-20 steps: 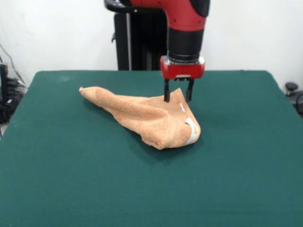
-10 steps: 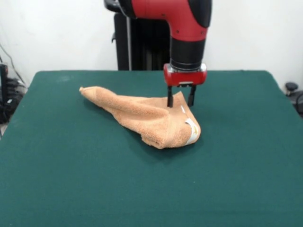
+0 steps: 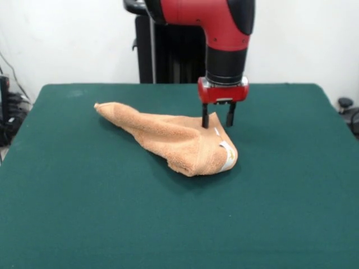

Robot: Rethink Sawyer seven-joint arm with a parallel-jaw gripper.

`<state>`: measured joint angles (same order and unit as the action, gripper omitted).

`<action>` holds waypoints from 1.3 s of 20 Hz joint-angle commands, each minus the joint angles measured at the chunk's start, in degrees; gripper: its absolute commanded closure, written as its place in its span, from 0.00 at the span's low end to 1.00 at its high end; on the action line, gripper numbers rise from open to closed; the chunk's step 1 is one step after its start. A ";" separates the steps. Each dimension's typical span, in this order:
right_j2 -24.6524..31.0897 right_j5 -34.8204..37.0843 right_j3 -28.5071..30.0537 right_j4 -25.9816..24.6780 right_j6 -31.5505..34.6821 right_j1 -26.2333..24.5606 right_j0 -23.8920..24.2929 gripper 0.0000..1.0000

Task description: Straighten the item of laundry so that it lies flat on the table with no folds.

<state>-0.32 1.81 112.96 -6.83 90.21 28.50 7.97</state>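
Note:
The item of laundry (image 3: 174, 137), an orange-tan terry towel, lies bunched and folded near the middle of the table (image 3: 84, 213). It tapers to a point at the far left and bulges at the right, where a white label (image 3: 226, 156) shows. My gripper (image 3: 217, 121) hangs open over the towel's raised far-right corner. One finger (image 3: 205, 119) is against the cloth's peak and the other stands clear to the right. Nothing is held between them.
The dark green table spreads wide on all sides of the towel. Cables and dark equipment (image 3: 8, 115) sit off the left edge, and a black object (image 3: 349, 112) sits off the right edge.
The gripper has drifted slightly right and downward along the towel's far-right corner. It stays open, and that corner has sunk a little and shifted slightly right, while the rest of the towel has not moved.

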 commanded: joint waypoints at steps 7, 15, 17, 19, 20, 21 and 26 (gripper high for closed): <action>0.95 -2.62 -0.44 0.73 10.76 1.02 -3.41 0.00; -1.10 -3.53 -0.36 1.08 11.49 -0.53 -4.71 0.00; -1.47 -4.81 -0.45 0.61 11.40 -0.86 -4.93 0.00; -1.93 -4.87 -0.41 0.49 11.30 -0.91 -5.31 0.00; -2.10 -4.80 -0.27 0.58 11.37 -0.98 -5.42 0.00; -2.28 -4.72 -0.13 0.67 11.43 -1.05 -5.53 0.00; -1.85 -5.80 0.36 0.51 11.59 -0.98 -5.10 0.00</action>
<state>-3.65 0.15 112.96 -6.83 90.21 28.32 4.21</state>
